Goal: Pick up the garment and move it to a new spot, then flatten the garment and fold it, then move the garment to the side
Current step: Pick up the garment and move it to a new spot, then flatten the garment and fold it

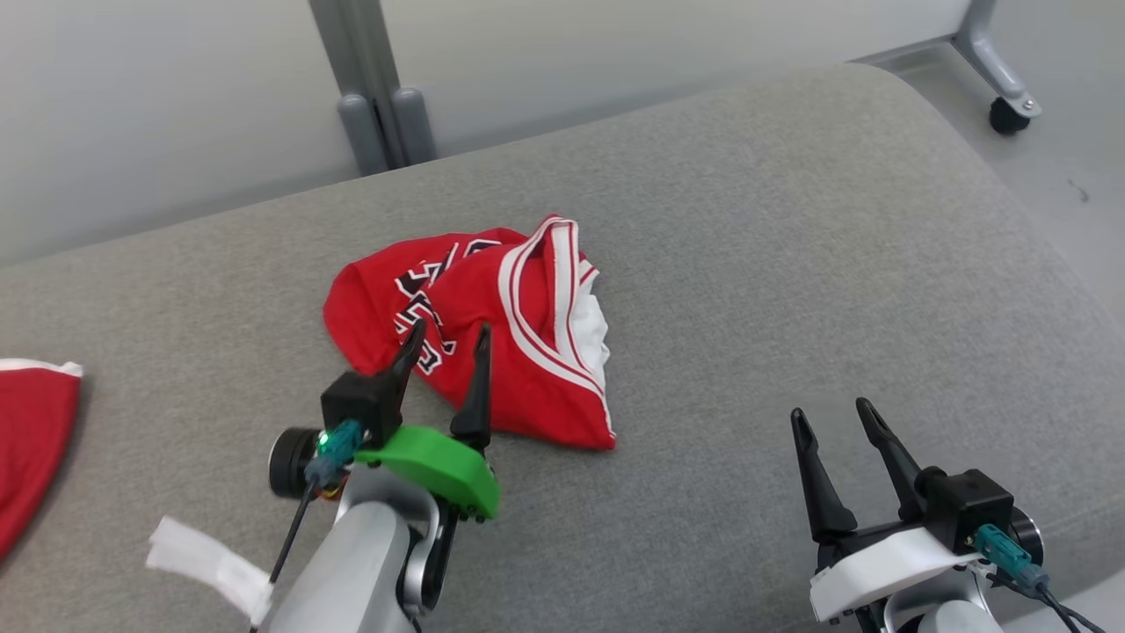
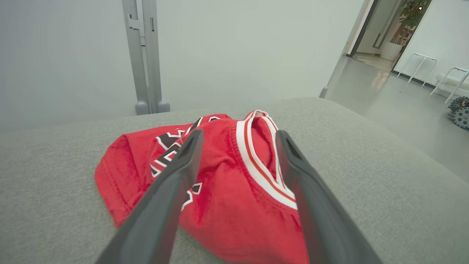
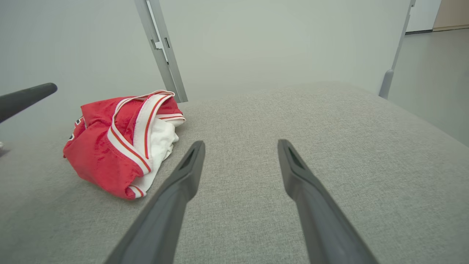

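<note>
A red garment point(image 1: 492, 334) with white trim and black lettering lies crumpled on the grey cushioned surface point(image 1: 791, 264). My left gripper point(image 1: 448, 332) hovers open over its near edge, nothing between the fingers. In the left wrist view the garment point(image 2: 227, 183) fills the space between and beyond the two open fingers point(image 2: 168, 183). My right gripper point(image 1: 831, 413) stands open at the lower right, well apart from the cloth. In the right wrist view the garment point(image 3: 121, 146) lies at the left, and my gripper point(image 3: 240, 145) points at bare fabric.
Another red cloth point(image 1: 31, 431) with a white edge lies at the far left. A white strip point(image 1: 206, 563) sits near the left forearm. A grey post point(image 1: 378, 88) stands behind the surface, and a caster leg point(image 1: 1002, 79) at the upper right on the floor.
</note>
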You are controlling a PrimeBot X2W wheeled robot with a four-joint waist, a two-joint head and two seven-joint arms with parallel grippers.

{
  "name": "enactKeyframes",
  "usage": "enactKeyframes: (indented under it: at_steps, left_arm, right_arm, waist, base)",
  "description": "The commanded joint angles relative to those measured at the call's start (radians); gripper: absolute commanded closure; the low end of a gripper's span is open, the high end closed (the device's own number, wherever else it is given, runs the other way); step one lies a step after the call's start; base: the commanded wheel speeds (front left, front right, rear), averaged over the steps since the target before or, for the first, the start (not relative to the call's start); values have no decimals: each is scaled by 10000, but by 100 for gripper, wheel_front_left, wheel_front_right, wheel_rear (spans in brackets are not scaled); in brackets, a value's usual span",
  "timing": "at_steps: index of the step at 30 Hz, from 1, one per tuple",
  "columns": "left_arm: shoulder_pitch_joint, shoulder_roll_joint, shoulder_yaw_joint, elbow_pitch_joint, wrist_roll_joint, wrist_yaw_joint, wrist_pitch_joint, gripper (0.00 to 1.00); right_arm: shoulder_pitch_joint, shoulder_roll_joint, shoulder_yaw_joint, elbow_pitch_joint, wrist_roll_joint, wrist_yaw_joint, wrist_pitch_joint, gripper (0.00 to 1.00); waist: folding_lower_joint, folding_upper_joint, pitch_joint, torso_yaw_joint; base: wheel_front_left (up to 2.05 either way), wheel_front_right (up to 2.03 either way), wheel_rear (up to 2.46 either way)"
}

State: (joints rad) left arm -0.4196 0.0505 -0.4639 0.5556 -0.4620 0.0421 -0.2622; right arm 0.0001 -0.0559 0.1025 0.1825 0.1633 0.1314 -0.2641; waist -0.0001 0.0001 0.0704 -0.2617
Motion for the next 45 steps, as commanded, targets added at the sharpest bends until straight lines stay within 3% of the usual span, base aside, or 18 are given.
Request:
enactKeyframes:
  at_steps: [1, 6, 15, 33, 45]
  left_arm:
    - [586, 127, 260, -529, 252, 232, -33, 0]
    - [2981, 151, 1504, -3365, 1040, 661, -33, 0]
    - [5622, 21, 2814, -5441, 1859, 275, -35, 0]
    - [6613, 4, 2806, -5812, 2080, 190, -36, 0]
    - [6703, 4, 2801, -5659, 2181, 204, -36, 0]
  right_arm:
    - [196, 6, -21, -47, -97, -14, -5, 0]
    - [408, 13, 19, -201, -170, -14, -5, 0]
    - [772, -55, -34, -461, -274, -14, -5, 0]
    - [950, -630, 681, -753, 202, -14, -5, 0]
    - [1043, -468, 567, -773, 325, -14, -5, 0]
  waist:
    - [1, -1, -674, 835]
    - [1, -1, -1015, 1406]
    - [1, -1, -1429, 1926]
    - [1, -1, -1636, 2118]
    - [1, -1, -1635, 2112]
  base:
    - [0, 0, 0]
    - [0, 0, 0]
    - [0, 0, 0]
    - [0, 0, 0]
    - [0, 0, 0]
